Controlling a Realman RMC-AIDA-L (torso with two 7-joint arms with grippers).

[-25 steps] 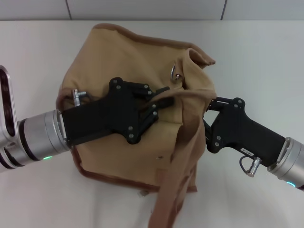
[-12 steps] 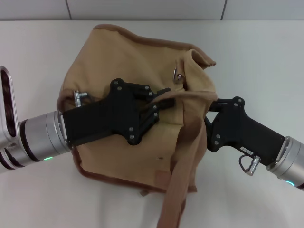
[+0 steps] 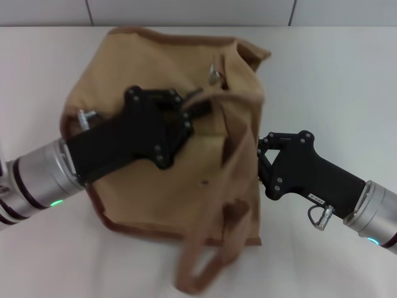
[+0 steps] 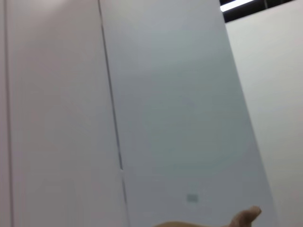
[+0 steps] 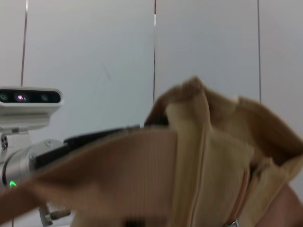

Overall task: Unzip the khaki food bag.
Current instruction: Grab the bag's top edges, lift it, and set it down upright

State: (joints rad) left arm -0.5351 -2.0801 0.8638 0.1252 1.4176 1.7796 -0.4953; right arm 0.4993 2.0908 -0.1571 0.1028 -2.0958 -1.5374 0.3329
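Note:
The khaki food bag (image 3: 142,62) stands on the white table, tan with brown trim, its top slumped. A metal ring (image 3: 214,76) shows at its top right, and a loop handle (image 3: 232,180) hangs down its front. My left gripper (image 3: 200,104) lies across the bag's top just below the ring, its fingers closed on the fabric there. My right gripper (image 3: 259,155) presses against the bag's right side. The bag fills the lower part of the right wrist view (image 5: 213,156), and a scrap of it shows in the left wrist view (image 4: 246,217).
The white table (image 3: 335,74) extends to the right of the bag and behind it up to a grey panelled wall. My left arm (image 5: 28,161) shows beyond the bag in the right wrist view.
My left gripper has pulled back to the left and away, and the bag has shifted with it. The right gripper stayed about where it was. The handle now hangs with its lower end in the head view.

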